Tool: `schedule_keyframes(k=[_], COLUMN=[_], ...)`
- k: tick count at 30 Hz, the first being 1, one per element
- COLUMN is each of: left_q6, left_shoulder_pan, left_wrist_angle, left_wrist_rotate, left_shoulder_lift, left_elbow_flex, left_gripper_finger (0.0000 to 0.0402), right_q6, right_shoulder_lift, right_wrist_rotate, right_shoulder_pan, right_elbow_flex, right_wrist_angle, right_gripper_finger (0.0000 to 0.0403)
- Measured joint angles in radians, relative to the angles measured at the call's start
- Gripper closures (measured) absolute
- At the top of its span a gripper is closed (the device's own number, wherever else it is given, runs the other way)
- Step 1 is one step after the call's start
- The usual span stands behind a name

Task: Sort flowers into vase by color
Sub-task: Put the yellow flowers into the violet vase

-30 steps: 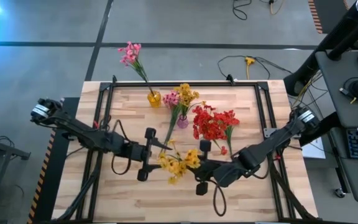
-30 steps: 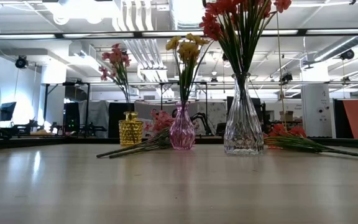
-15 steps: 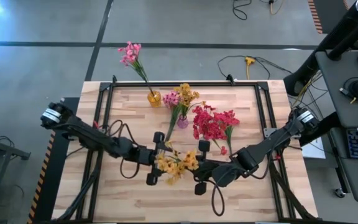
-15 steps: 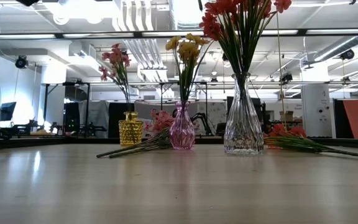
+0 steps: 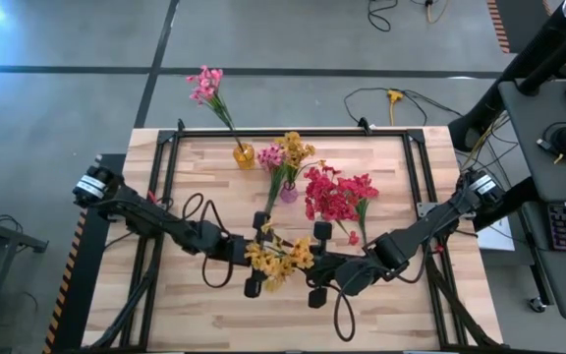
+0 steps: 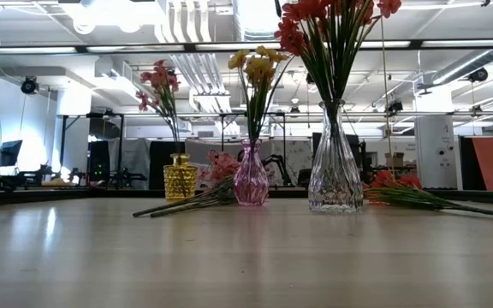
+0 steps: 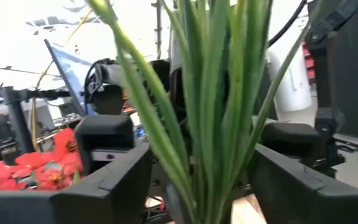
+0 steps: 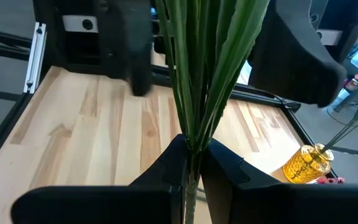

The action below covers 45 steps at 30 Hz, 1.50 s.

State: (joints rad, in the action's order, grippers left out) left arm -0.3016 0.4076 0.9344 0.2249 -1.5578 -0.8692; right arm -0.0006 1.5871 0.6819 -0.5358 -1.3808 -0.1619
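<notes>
My right gripper [image 8: 192, 155] is shut on a bunch of yellow flowers [image 5: 278, 258], held in the air over the table's middle. My left gripper [image 7: 197, 183] is open, one finger on each side of the bunch's green stems [image 7: 213, 112]; I see no touch. In the high view the left gripper [image 5: 256, 253] is just left of the blossoms. At the back stand a yellow vase [image 5: 243, 154] with pink flowers, a pink vase [image 6: 251, 178] with yellow flowers and a clear vase [image 6: 335, 180] with red flowers. My right gripper pinches the yellow bunch's gathered stems [image 8: 193, 134] between its two fingers. The fingers come about level from the table's right and lie across the stems. The bunch stands roughly upright, blossoms up, lifted clear of the table.
A pink spray [image 6: 204, 195] lies on the table beside the pink vase, and red sprays [image 6: 409, 197] lie to the right of the clear vase. Bare wood stretches along the near edge [image 5: 293, 329]. A black frame borders the tabletop.
My left gripper has moved toward the table's right edge, up to the yellow bunch, and its fingers now stand on both sides of the stems. My right gripper and the bunch have kept still.
</notes>
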Motion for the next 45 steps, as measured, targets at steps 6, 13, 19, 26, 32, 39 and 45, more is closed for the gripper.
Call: schedule_keyframes(k=[6,13,19,26,32,39,45], left_q6=[0.005,0.004,-0.009,-0.025,-0.018,0.000,0.024], left_shoulder_pan=[0.000,0.000,0.000,0.002,0.001,0.002,-0.008], left_wrist_angle=[-0.013,-0.017,-0.021,-0.157,-0.268,-0.411,-0.534], left_wrist_rotate=[0.054,0.065,0.095,0.143,0.167,0.290,0.435], left_shoulder_lift=[0.003,0.004,0.008,0.082,0.144,0.213,0.265], left_elbow_flex=[0.000,0.000,0.000,0.000,0.000,0.001,0.018], left_gripper_finger=[0.0249,0.0311,0.0335,0.0352,0.0359,0.0359,0.0359], right_q6=[0.000,0.014,0.024,0.060,0.062,0.061,0.079], right_shoulder_lift=[0.000,0.000,-0.001,-0.028,-0.029,-0.032,-0.041], right_wrist_rotate=[0.002,0.002,0.003,0.005,0.023,0.026,0.026], right_shoulder_pan=[0.000,0.000,0.000,0.000,-0.001,-0.009,-0.033], right_elbow_flex=[0.000,0.000,0.000,-0.013,-0.050,-0.089,-0.153], right_wrist_angle=[0.000,0.001,0.000,-0.071,-0.113,-0.164,-0.266], right_gripper_finger=[0.0369,0.0316,0.0265,0.0230,0.0211,0.0193,0.0193])
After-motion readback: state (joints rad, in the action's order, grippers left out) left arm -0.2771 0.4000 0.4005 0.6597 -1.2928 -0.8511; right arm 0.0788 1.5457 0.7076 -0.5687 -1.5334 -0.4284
